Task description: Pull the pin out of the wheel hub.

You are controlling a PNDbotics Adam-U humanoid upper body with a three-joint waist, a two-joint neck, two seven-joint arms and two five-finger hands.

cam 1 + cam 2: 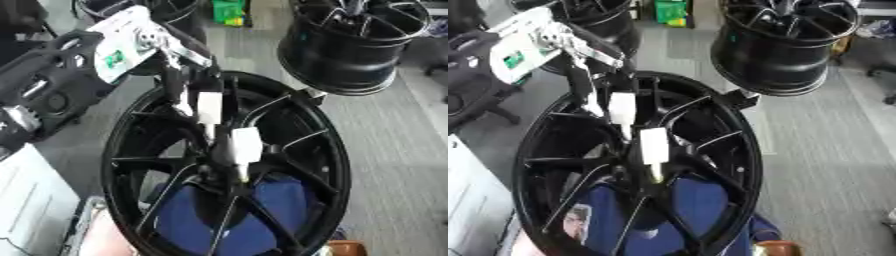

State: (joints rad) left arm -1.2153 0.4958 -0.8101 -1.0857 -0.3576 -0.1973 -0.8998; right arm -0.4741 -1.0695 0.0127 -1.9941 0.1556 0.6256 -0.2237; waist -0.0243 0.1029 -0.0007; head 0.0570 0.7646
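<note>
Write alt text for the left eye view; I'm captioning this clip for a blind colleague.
The robot's left hand reaches down from the upper left toward the centre of a large black spoked wheel hub, its fingers by a white block, short of the middle where the spokes meet. A second black wheel stands behind at upper right, on a grey floor; blue fabric shows through the lower spokes.

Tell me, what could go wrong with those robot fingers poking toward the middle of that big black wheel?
The left hand reaches between the spokes toward the centre of the black wheel hub. Its fingertips could slip off the small pale pin below them, whose seating I cannot make out. The fingers might also catch on a spoke when pulling back. A second black wheel stands close behind, so a wide swing could strike it.
</note>
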